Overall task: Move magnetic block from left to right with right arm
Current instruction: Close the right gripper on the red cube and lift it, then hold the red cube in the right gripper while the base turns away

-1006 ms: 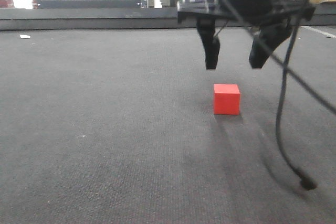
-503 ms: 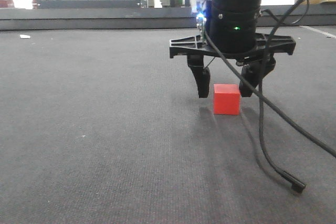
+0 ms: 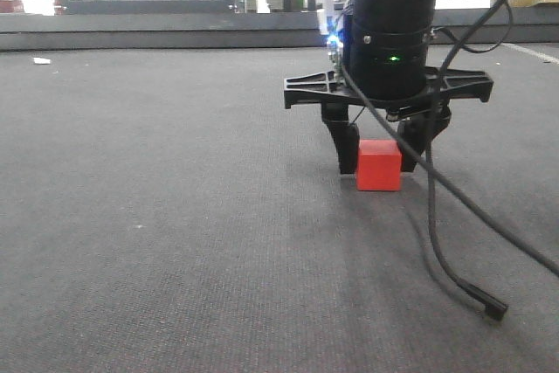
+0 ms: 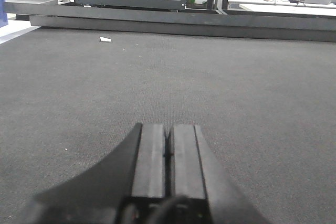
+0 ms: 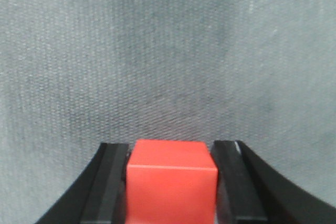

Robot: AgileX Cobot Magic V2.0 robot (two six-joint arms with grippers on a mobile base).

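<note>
Pinches block [image 3: 379,169] squarely between right gripper [image 5: 170,187] fingers, down on the mat [image 3: 175,242]. Holds left gripper [image 4: 168,163] clenched over the mat.

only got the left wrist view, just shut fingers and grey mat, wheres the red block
observer: the magnetic block sits on the grey mat, right between the fingers of the right gripper.
operator: is it gripped
observer: in the right wrist view the pads look pressed to both sides of the block, with no gap showing.
operator: lifted?
observer: no, in the front view its bottom edge rests on the mat.
</note>
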